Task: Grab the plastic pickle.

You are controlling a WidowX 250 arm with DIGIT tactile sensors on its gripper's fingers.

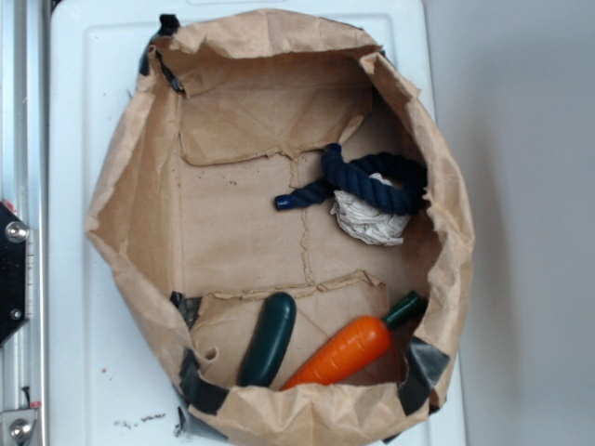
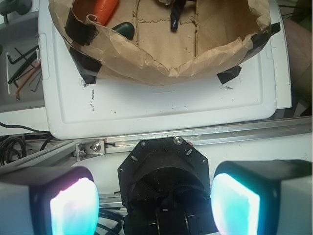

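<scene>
The plastic pickle (image 1: 268, 340), glossy dark green and oblong, lies in the brown paper bag (image 1: 139, 186) near its front left, beside the orange carrot (image 1: 344, 351). In the wrist view only one end of the pickle (image 2: 123, 28) shows over the bag's rim, next to the carrot (image 2: 104, 9). My gripper (image 2: 154, 205) is open and empty, its two glowing pads (image 2: 72, 208) wide apart. It hangs over the robot's black base (image 2: 161, 166), well outside the bag. The gripper does not show in the exterior view.
A dark navy rope (image 1: 367, 181) and a crumpled white paper ball (image 1: 370, 219) lie at the bag's right. The bag stands on a white lid (image 2: 161, 105). A metal rail (image 2: 220, 133) runs to the left of it. Hex keys (image 2: 22, 68) lie at the left in the wrist view.
</scene>
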